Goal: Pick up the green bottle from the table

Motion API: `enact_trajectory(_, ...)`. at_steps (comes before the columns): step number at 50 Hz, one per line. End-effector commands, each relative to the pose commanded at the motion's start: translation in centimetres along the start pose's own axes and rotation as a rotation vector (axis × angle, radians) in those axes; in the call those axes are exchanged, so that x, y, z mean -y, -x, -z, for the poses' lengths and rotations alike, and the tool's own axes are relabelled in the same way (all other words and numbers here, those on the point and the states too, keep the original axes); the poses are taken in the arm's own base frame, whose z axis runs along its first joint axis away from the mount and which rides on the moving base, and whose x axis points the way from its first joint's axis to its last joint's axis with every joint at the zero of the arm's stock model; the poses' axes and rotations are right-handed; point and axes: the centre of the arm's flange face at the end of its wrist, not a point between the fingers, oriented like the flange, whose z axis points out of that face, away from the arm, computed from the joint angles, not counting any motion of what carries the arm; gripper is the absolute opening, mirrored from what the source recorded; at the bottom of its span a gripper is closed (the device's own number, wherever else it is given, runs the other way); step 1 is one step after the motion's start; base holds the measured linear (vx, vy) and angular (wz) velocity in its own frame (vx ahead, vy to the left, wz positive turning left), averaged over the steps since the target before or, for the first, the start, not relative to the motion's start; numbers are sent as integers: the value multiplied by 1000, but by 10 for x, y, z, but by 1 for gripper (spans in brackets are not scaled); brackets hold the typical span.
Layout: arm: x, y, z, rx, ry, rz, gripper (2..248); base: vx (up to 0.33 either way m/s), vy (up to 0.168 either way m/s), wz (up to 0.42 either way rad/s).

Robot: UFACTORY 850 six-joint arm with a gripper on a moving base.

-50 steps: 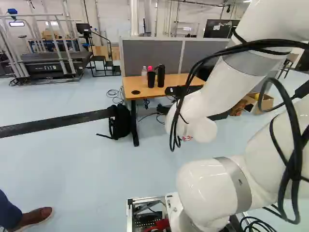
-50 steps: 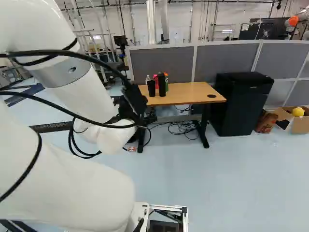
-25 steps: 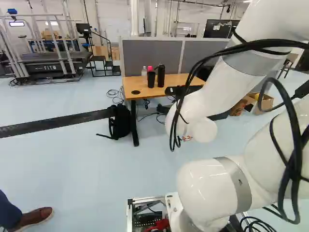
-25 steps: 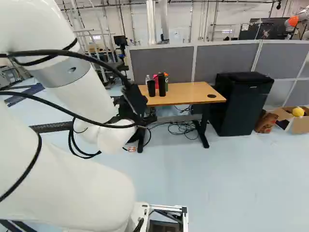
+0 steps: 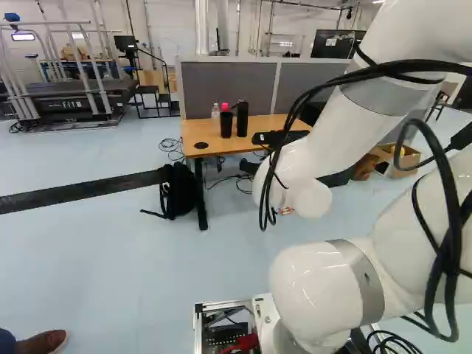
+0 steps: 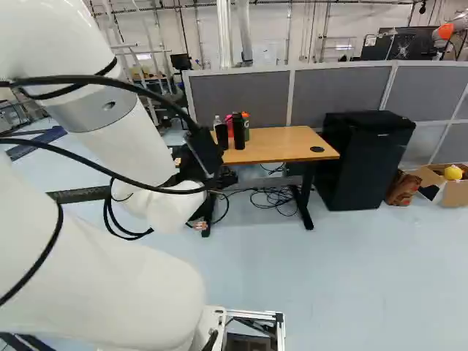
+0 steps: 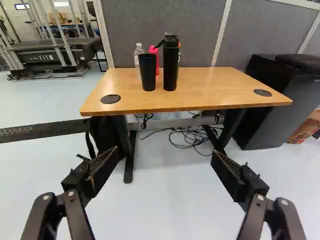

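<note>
Green bottle [image 6: 246,132] stood left of centre on the table's [image 7: 220,87] far side, behind the black flask [image 7: 170,66] — we held the gripper [image 7: 166,157] open and empty, presumably leaving grasping room.

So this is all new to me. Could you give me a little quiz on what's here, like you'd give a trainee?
1. Multiple choice. In the wrist view, what stands in front of the green bottle and hides most of it?
A) the clear bottle
B) the black bottle
C) the backpack

2. True or false? The gripper is open and holds nothing.

3. Fill in the missing word. In the right base view, the top of the green bottle is coloured ____.

Key: 1 B; 2 true; 3 orange
</note>
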Motion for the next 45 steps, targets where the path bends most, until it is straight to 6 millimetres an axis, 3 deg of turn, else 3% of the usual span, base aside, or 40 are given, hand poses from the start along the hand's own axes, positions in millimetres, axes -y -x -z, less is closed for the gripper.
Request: enact_trajectory(45,0,0,0,0,0,0,247,169,-117,4)
